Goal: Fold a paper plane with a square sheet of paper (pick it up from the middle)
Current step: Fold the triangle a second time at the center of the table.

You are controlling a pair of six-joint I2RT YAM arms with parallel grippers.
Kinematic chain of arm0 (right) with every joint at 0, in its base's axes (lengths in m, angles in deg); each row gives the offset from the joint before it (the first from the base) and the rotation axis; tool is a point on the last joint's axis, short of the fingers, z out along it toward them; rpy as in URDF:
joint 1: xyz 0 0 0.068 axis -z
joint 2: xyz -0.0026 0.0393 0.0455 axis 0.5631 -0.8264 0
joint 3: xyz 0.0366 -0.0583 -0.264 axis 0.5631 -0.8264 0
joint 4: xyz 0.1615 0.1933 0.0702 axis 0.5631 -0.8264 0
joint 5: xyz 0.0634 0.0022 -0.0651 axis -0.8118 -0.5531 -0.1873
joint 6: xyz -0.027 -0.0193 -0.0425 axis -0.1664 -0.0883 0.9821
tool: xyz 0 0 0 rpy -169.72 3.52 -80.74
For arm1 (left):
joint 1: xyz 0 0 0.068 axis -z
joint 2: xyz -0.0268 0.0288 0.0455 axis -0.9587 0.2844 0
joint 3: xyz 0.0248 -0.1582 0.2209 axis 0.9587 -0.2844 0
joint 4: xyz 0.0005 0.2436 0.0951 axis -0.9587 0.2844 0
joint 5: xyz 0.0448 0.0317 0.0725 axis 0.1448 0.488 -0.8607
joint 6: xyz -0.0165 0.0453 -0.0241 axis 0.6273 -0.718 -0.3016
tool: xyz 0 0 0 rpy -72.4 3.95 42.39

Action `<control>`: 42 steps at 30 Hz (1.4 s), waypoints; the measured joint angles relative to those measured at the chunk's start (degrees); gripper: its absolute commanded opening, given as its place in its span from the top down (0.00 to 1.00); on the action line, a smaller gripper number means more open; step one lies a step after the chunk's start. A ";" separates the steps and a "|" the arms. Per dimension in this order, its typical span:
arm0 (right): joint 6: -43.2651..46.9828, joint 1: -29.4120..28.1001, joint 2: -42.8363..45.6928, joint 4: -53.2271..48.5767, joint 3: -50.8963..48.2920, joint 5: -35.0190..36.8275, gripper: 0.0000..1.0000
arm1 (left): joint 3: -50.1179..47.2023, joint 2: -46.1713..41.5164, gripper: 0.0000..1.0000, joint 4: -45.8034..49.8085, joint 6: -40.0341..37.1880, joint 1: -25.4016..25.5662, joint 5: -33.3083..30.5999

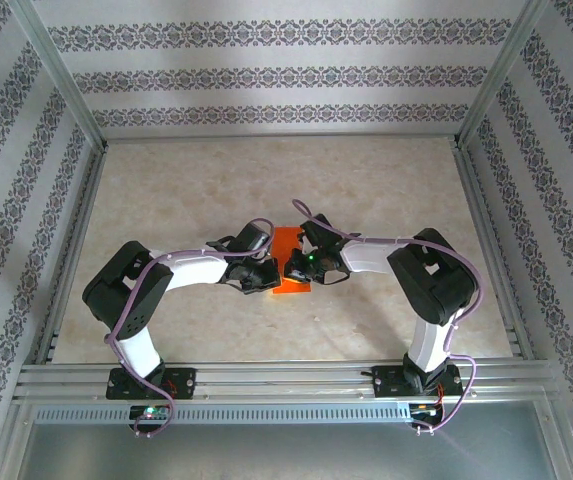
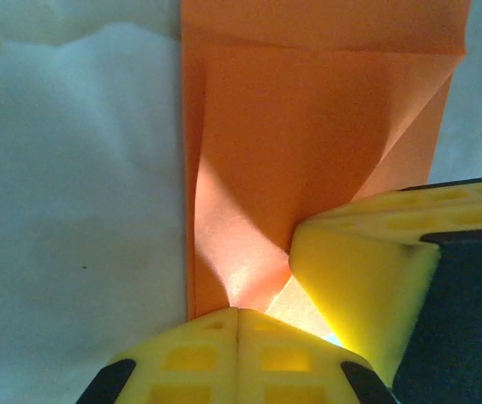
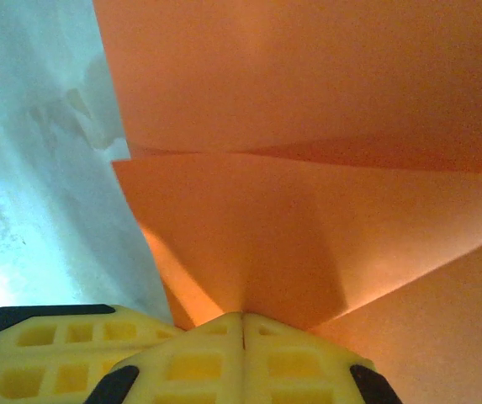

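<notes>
The orange-red sheet of paper [image 1: 288, 258] lies partly folded on the table between my two grippers, with creases and overlapping layers. In the left wrist view the sheet of paper [image 2: 308, 143] runs down to my left gripper [image 2: 238, 313], whose yellow fingers are pressed together on its near edge. My right gripper [image 3: 242, 316] is likewise shut, pinching a raised pleat of the paper [image 3: 308, 109]. From above, the left gripper [image 1: 267, 276] and right gripper [image 1: 296, 268] meet at the paper's near half, almost touching. A right-gripper finger [image 2: 358, 269] shows beside the left jaws.
The pale marbled table [image 1: 386, 190] stretches around the paper inside a metal frame [image 1: 266, 375] with patterned walls. Both arms bend inward from their bases at the near edge. A left-gripper finger [image 3: 47, 341] crowds the right wrist view's lower left.
</notes>
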 measured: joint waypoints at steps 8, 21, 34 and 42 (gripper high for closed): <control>0.52 1.62 -0.31 -0.17 0.13 -1.14 1.00 | -0.11 -0.07 1.00 0.04 0.04 -0.02 -0.17; 5.44 11.56 -3.72 -2.62 4.37 -4.59 1.00 | -0.02 -0.07 1.00 0.50 -0.09 -0.11 -0.20; 8.20 13.68 5.27 -3.15 3.30 -1.66 1.00 | 1.57 0.59 1.00 2.67 -0.74 -0.11 -0.13; 8.17 6.73 1.46 -1.92 3.21 -4.26 1.00 | 2.01 0.76 1.00 3.34 -1.09 -0.11 -0.11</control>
